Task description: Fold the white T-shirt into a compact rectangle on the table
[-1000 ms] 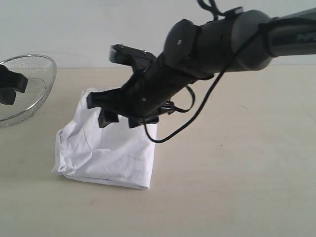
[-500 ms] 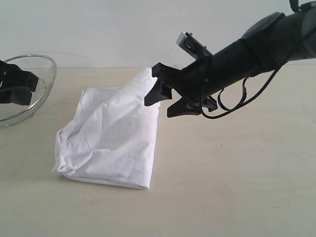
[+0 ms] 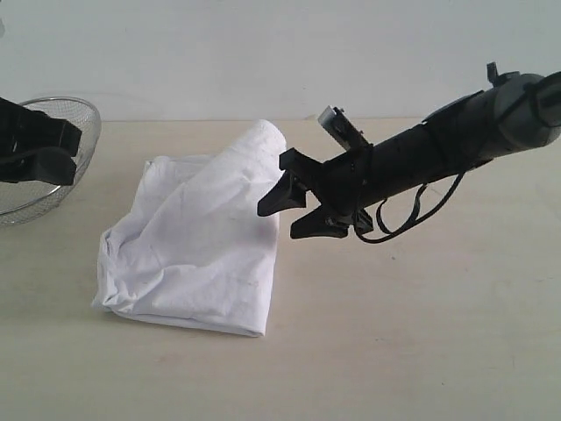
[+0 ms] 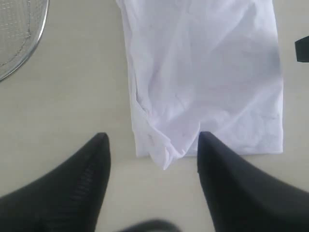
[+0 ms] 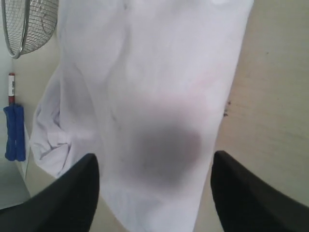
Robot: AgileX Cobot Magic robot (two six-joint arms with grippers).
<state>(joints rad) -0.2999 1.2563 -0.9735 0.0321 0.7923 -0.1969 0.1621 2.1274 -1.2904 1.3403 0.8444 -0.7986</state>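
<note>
From the outside, the white T-shirt (image 3: 193, 250) lies folded into a rough, rumpled rectangle on the table (image 3: 421, 342), left of the middle, with its far right corner standing up in a soft peak. The right tool (image 3: 277, 223) hangs at the shirt's right edge, jaws apart and empty. The left tool (image 3: 70, 153), also apart, hangs in front of a wire basket (image 3: 26, 206).

The left wrist view shows plain creased cloth and both fingers spread above the table at the shirt's edge.

The right wrist view shows the fingers wide apart over the shirt, a dark shadow on the cloth between them.
</note>
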